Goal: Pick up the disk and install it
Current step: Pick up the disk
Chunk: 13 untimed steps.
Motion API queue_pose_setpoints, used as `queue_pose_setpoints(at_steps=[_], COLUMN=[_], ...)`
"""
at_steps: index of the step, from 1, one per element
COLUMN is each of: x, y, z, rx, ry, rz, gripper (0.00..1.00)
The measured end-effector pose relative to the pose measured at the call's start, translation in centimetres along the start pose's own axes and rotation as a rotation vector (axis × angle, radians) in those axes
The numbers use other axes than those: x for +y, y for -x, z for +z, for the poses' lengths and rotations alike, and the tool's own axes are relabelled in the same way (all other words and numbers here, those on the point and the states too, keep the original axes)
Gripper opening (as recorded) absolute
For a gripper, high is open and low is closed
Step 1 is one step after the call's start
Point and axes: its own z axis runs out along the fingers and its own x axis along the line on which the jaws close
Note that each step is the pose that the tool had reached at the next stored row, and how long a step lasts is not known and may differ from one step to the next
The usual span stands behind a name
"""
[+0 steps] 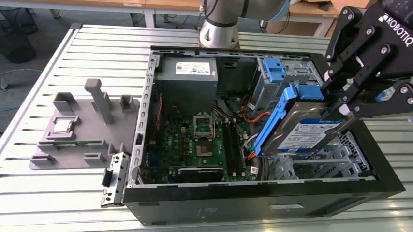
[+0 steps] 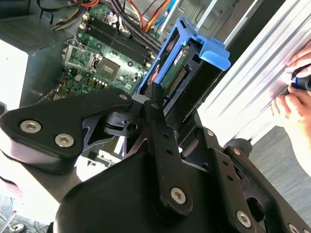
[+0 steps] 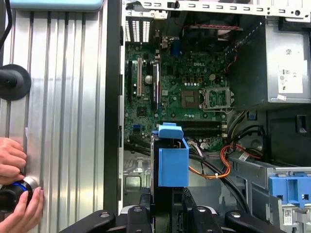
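The pick-up half of the task is done and the install is in hand. The black robot hand [image 1: 341,107] is clamped on the disk [image 1: 310,130], a rectangular silver metal hard drive with a blue-and-white label and a blue plastic bracket around its edges. The hand grips the disk at its raised end, toward the exterior view's right.

The disk hangs tilted inside the open black computer case [image 1: 258,200], above the perforated silver metal drive cage [image 1: 326,164]. Its lower end points down toward the green motherboard [image 1: 193,140]. Whether that lower end touches the cage cannot be told. In both wrist views the hand [image 2: 160,104] [image 3: 167,206] holds the disk [image 2: 177,73] [image 3: 172,160] out ahead of it over the case interior. The orange and black cables [image 3: 223,167] lie just beside it.

The disk is not yet seated. By the look of it, seating calls for bringing the disk level with the cage and lining the blue bracket up squarely with the cage's sides. It also calls for keeping clear of the nearby cables, with a slow enough push that the bracket does not bind.

A person's fingers [image 3: 12,158] rest on the ribbed aluminium desk [image 3: 68,97] outside the case wall, well apart from the disk.
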Motion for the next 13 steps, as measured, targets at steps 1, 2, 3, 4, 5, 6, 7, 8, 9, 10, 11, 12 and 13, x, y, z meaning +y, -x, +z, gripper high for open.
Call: queue_pose_setpoints(at_steps=[1,2,3,4,5,6,7,8,9,10,11,12,13], x=[-0.18,-0.37,-0.55,-0.76,-0.93,-1.12,-1.32,-1.53,-1.75,-1.94,-2.13,-2.33,-2.53], y=[0.0,0.0,0.0,0.01,0.01,0.01,0.01,0.01,0.02,0.02,0.02,0.02,0.03], z=[-0.01,-0.02,-0.03,-0.04,-0.06,-0.07,-0.08,-0.09,-0.11,-0.12,-0.13,-0.14,-0.16], rx=[0.0,0.0,0.0,0.0,0.0,0.0001,0.0,0.0,0.0001,0.0001,0.0001,0.0001,0.0002], ry=[0.0,0.0,0.0,0.0,0.0,0.0,0.0,0.0,0.0,0.0,0.0,0.0,0.0], rz=[0.0,0.0,0.0,0.0,0.0,0.0,0.0,0.0,0.0,0.0,0.0,0.0,0.0], gripper=[0.35,0.35,0.35,0.35,0.35,0.35,0.35,0.35,0.35,0.35,0.35,0.35,0.35])
